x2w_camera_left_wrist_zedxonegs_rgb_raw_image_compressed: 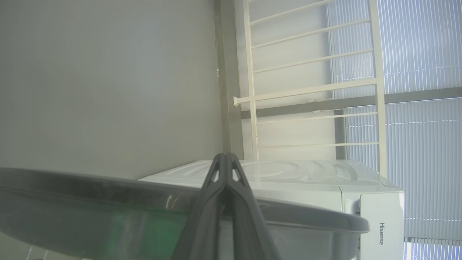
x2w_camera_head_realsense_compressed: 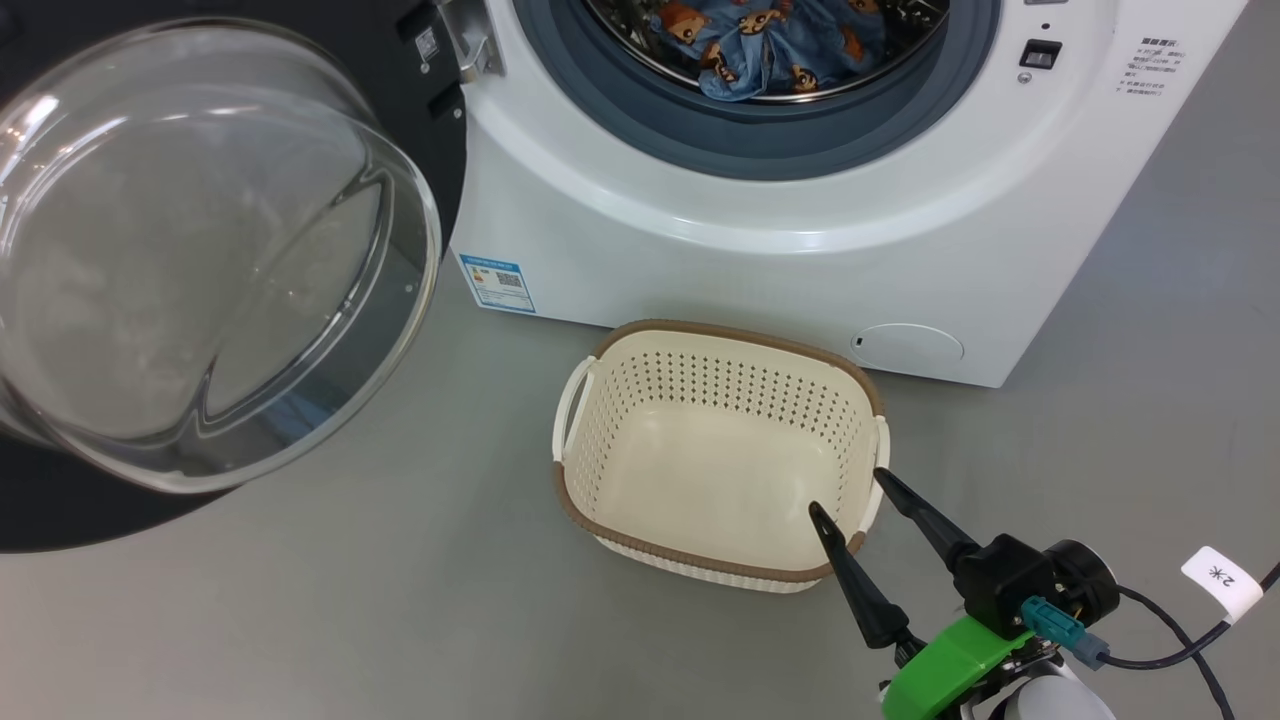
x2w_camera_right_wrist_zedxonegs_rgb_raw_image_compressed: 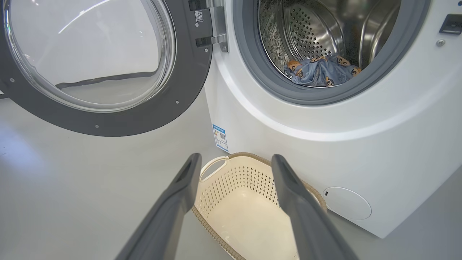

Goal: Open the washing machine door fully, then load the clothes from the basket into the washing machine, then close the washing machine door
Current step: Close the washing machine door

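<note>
The washing machine door [x2w_camera_head_realsense_compressed: 200, 250] stands swung wide to the left, its clear glass bowl bulging toward me. Blue patterned clothes [x2w_camera_head_realsense_compressed: 770, 45] lie in the steel drum of the white washing machine [x2w_camera_head_realsense_compressed: 800, 230]. On the floor before it sits the cream basket [x2w_camera_head_realsense_compressed: 700, 335], with nothing inside. My right gripper [x2w_camera_head_realsense_compressed: 846, 492] hovers open over the basket's near right corner; in the right wrist view its fingers [x2w_camera_right_wrist_zedxonegs_rgb_raw_image_compressed: 180, 195] spread apart above the basket [x2w_camera_right_wrist_zedxonegs_rgb_raw_image_compressed: 249, 155], below the clothes [x2w_camera_right_wrist_zedxonegs_rgb_raw_image_compressed: 321, 70]. My left gripper [x2w_camera_left_wrist_zedxonegs_rgb_raw_image_compressed: 224, 155] is shut on nothing, above the door's dark rim [x2w_camera_left_wrist_zedxonegs_rgb_raw_image_compressed: 108, 202].
Grey floor stretches left of and in front of the basket. A blue sticker [x2w_camera_head_realsense_compressed: 497, 283] and a round flap [x2w_camera_head_realsense_compressed: 910, 345] mark the machine's lower front. A tagged cable [x2w_camera_head_realsense_compressed: 1220, 580] trails from my right wrist. A white rack [x2w_camera_left_wrist_zedxonegs_rgb_raw_image_compressed: 310, 90] and window blinds stand behind the machine.
</note>
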`<state>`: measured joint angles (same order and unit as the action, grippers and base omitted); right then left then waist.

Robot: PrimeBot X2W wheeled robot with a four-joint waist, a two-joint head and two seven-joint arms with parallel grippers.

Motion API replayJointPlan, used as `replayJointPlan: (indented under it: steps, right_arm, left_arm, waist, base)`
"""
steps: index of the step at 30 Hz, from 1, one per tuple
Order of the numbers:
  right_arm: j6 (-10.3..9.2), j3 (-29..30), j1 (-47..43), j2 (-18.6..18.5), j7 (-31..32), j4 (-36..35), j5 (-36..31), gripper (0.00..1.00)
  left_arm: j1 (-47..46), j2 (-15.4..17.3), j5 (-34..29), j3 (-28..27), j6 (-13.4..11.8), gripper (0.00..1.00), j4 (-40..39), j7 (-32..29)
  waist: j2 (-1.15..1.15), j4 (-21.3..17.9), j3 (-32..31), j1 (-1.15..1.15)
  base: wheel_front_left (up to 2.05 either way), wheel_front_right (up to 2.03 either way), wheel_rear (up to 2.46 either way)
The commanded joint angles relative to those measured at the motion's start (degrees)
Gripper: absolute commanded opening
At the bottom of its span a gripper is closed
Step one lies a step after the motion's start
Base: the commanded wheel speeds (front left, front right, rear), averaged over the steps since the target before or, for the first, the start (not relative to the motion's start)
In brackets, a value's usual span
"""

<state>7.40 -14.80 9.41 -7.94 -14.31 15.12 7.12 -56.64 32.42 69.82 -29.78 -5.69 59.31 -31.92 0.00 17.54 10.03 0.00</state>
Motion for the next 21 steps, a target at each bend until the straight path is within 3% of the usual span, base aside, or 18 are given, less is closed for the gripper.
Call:
replayJointPlan:
  steps: [1,21]
  right_arm:
    - [0.09,-1.21,1.07,0.11,-0.69,-1.16,-0.13,1.00]
    - [0.09,-1.82,0.37,0.15,-0.69,-0.85,0.41,1.00]
  left_arm:
    - [-0.93,3.38,0.32,0.06,0.70,0.00,-0.87,-1.42]
    - [0.07,1.98,-0.35,3.69,3.17,0.00,-0.89,-8.90]
  waist:
    - [0.00,0.18,-0.24,0.00]
    - [0.00,0.18,-2.15,0.00]
  base:
    - [0.00,0.00,0.00]
    - [0.00,0.00,0.00]
